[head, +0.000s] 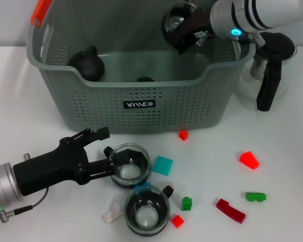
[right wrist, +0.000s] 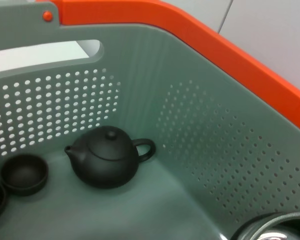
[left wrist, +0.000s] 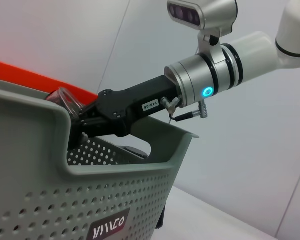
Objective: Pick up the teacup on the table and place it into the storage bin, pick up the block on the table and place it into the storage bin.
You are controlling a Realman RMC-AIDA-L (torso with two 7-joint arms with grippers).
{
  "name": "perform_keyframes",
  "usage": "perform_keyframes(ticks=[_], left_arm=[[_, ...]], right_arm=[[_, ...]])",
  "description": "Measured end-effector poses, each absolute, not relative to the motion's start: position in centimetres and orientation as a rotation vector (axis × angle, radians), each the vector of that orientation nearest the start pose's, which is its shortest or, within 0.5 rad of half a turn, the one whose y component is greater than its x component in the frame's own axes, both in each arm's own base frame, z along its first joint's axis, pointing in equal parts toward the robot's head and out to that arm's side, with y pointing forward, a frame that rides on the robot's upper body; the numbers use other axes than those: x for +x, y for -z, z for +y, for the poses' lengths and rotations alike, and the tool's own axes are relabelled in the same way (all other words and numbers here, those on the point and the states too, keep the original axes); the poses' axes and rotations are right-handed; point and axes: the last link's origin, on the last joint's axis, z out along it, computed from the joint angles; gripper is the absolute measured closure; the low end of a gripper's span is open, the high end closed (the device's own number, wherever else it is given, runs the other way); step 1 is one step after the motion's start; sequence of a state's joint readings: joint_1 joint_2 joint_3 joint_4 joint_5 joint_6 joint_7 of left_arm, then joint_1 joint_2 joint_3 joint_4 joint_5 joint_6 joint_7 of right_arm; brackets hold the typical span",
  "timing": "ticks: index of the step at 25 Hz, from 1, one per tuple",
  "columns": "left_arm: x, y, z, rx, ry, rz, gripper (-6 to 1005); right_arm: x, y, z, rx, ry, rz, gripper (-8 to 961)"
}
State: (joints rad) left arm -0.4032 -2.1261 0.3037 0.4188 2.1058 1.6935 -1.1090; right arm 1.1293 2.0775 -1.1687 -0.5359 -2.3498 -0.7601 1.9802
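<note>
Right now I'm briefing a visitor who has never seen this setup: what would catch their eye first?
The big grey-green storage bin at the table's rear, where the right gripper holds a dark glass teacup above its inside. Nearer, the left gripper is open at the rim of another glass teacup, with coloured blocks, such as a red block, scattered around. A black teapot already sits in the bin.

a robot test lab: bare white table (head: 293, 201) strewn with small coloured plastic blocks (head: 249, 160), blank pale walls (left wrist: 270, 165) behind.
</note>
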Motion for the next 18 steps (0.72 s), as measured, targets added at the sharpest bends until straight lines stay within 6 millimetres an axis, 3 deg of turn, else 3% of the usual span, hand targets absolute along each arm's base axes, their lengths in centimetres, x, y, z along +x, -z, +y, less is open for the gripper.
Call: perform_keyframes(ticks=[5,14,18], left_arm=[[-30.2,2.4,25.9,-2.491,1.034,-0.769,165],[-30.1,2.5,25.7,-2.491,1.042,-0.77,167],[-30.1,2.3,25.6,-2.496,1.051,-0.764,168]], right_arm=[[9.7,5.5,48.3,-2.543,0.047,0.333,879],[9.1,4.7,48.0,-2.514,0.061,0.313,695],[8.2,3.1,47.3,-2.53,-0.079,0.336,505]])
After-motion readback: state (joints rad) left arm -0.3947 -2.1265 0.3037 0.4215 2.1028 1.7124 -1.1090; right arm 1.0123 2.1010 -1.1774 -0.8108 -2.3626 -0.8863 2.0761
